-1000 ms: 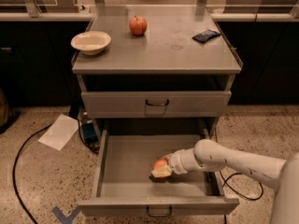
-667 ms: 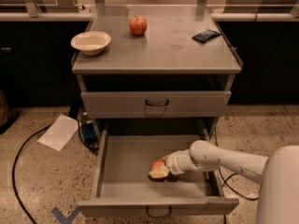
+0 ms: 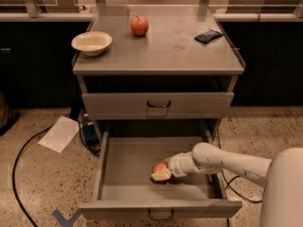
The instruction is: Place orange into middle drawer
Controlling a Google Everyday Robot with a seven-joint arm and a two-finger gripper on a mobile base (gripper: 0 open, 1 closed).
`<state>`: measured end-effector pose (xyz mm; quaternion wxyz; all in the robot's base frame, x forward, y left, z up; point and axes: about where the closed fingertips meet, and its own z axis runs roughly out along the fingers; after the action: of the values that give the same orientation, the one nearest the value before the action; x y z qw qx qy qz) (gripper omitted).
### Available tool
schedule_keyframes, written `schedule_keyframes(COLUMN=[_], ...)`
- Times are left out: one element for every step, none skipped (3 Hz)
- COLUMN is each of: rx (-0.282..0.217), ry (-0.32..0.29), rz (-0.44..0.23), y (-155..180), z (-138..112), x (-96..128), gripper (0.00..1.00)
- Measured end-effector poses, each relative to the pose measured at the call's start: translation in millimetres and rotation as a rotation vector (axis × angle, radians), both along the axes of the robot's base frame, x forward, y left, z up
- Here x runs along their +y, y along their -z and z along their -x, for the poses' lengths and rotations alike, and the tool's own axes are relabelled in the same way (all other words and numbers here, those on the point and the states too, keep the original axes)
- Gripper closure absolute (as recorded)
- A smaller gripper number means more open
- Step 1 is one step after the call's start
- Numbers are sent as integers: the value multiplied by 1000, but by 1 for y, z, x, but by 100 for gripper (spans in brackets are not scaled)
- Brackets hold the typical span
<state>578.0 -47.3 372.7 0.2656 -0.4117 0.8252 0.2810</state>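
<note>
The middle drawer (image 3: 118, 161) is pulled open below the shut upper drawer (image 3: 157, 104). My gripper (image 3: 162, 173) reaches into it from the right, low over the drawer floor near its middle. The orange (image 3: 159, 167) shows as a small orange patch between my fingers, resting at the gripper tip on the drawer floor. Most of the orange is hidden by the gripper. The white arm (image 3: 222, 161) runs in from the lower right.
On the cabinet top are a red apple (image 3: 139, 26), a white bowl (image 3: 92, 42) and a dark blue packet (image 3: 208, 36). A sheet of paper (image 3: 59, 134) and a black cable (image 3: 21, 164) lie on the floor at left. A counter runs behind.
The gripper with the orange has shifted slightly left and down inside the open drawer. The view has stayed the same. Nothing else moved.
</note>
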Motion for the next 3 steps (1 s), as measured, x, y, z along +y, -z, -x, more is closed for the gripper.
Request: schedule_keyframes(rx=[0,0,0], ry=[0,0,0], rz=[0,0,0], y=[0,0,0], z=[0,0,0], x=[0,0,0], gripper=[35,11,0])
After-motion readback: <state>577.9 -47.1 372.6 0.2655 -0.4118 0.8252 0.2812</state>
